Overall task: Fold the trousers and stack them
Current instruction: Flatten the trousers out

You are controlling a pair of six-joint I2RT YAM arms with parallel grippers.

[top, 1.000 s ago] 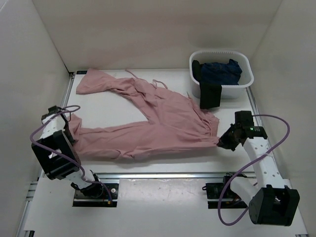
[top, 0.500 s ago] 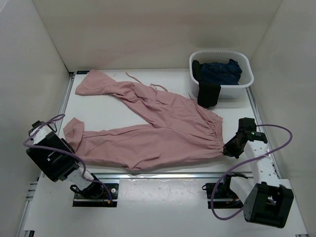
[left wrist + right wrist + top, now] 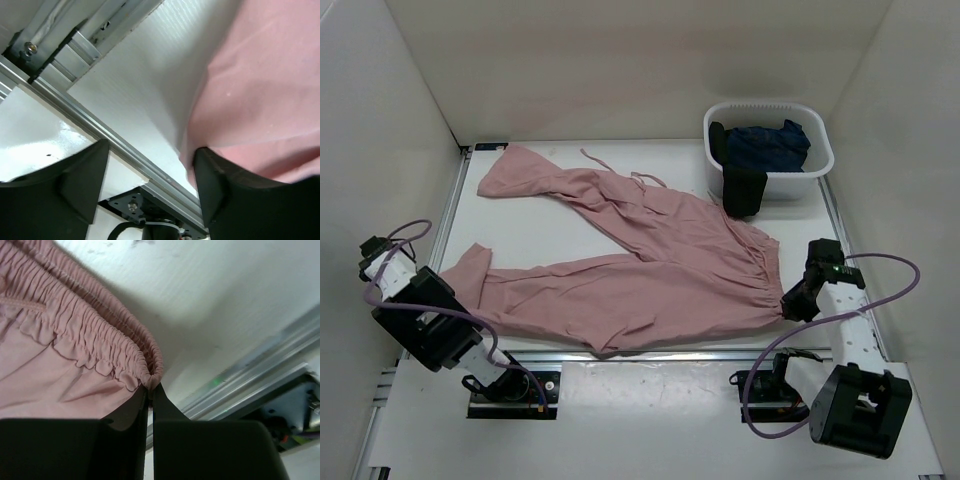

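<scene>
Left gripper (image 3: 150, 175) stood released, fingers (image 3: 82, 175) wide apart, at the hem of the near leg of the trousers (image 3: 650, 270). Pink cloth lay against the inner face of one finger, nothing pinched. Trousers lay spread flat between the two arms, with the legs splayed toward the left, the far leg angled away to the far left, and the waistband to the right. The drawstring (image 3: 638, 178) lay loose along their far side. Right gripper (image 3: 790, 302) was clenched on the near-right corner of the gathered waistband, fingertips pressed together with the elastic edge bunched over them. Near leg's lower edge ran close along the aluminium rail (image 3: 650, 355). Bare table (image 3: 540, 220) showed in the wedge between the legs and beyond the far leg. White basket (image 3: 790, 185) sat just beyond the waistband with a dark navy garment (image 3: 765, 145) inside, one dark flap hanging over its near wall close to the pink cloth. Plain white walls (image 3: 620, 60) closed three sides.
</scene>
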